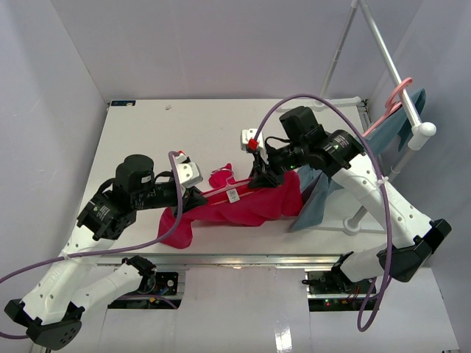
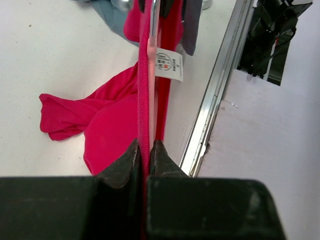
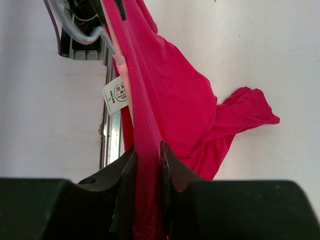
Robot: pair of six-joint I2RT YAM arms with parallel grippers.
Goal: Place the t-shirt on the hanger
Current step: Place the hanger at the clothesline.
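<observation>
The crimson t-shirt (image 1: 254, 207) lies crumpled on the table, its ribbed collar pulled taut between both grippers. My left gripper (image 1: 200, 195) is shut on the collar ribbing (image 2: 144, 100) at its left end. At the collar's right end, my right gripper (image 1: 259, 182) is shut on the ribbing (image 3: 142, 125). A white label (image 1: 233, 195) hangs from the collar midway between them. A thin pale-pink bar of the hanger (image 2: 154, 95) runs along inside the neck opening, also seen in the right wrist view (image 3: 121, 65); the hanger's hook sticks out above the collar.
A silver rack pole (image 1: 390, 70) stands at the right, carrying another pink hanger (image 1: 394, 99) with a blue-grey garment (image 1: 318, 197) draping down to the table beside the t-shirt. The table's metal front rail (image 1: 243, 259) runs just below the shirt.
</observation>
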